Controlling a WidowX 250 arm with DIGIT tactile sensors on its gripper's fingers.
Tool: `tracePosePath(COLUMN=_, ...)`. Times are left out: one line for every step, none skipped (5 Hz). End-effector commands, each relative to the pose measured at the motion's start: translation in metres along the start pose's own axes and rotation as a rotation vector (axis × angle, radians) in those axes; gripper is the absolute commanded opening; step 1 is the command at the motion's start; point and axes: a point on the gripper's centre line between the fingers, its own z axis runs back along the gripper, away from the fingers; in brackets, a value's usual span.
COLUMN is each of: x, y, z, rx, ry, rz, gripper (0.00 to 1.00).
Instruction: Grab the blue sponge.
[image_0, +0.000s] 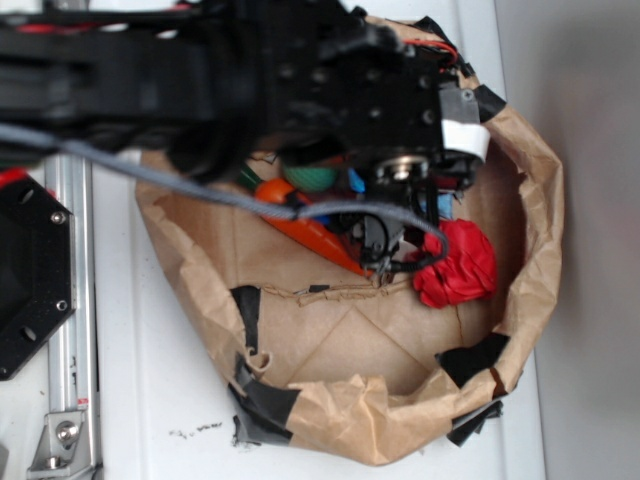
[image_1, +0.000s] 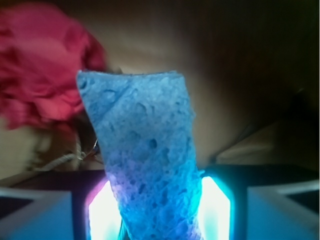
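In the wrist view the blue sponge (image_1: 142, 150) stands upright between my gripper's (image_1: 157, 212) two glowing pads (image_1: 102, 215). It is light blue, rough and porous, and its lower end is pinched between the pads, so the gripper is shut on it. In the exterior view the gripper (image_0: 385, 245) hangs inside the brown paper bag (image_0: 540, 200), between the orange toy carrot (image_0: 310, 232) and a red cloth (image_0: 458, 265). There the arm hides nearly all of the sponge.
A round green ball (image_0: 312, 178) lies at the bag's far side, partly under the arm. The red cloth also shows at upper left in the wrist view (image_1: 40, 65). The bag's crumpled, black-taped walls ring the gripper. A metal rail (image_0: 70, 300) runs along the left.
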Motion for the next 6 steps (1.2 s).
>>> tracePosePath(x=0.008, y=-0.026, z=0.061, rx=-0.007, ry=-0.143, rz=-0.108, gripper=0.0)
tracePosePath(x=0.007, y=-0.03, z=0.066, rx=-0.019, ry=-0.084, rz=-0.079, gripper=0.0)
tracePosePath(x=0.007, y=-0.03, z=0.069, rx=-0.063, ry=0.048, rz=-0.061, gripper=0.0)
tracePosePath(x=-0.003, y=-0.028, z=0.069, rx=-0.06, ry=0.165, rz=0.008, gripper=0.0)
tracePosePath(x=-0.007, y=-0.025, z=0.07, rx=-0.098, ry=0.242, rz=0.058, gripper=0.0)
tracePosePath(x=-0.007, y=-0.028, z=0.073, rx=-0.072, ry=0.212, rz=0.053, gripper=0.0)
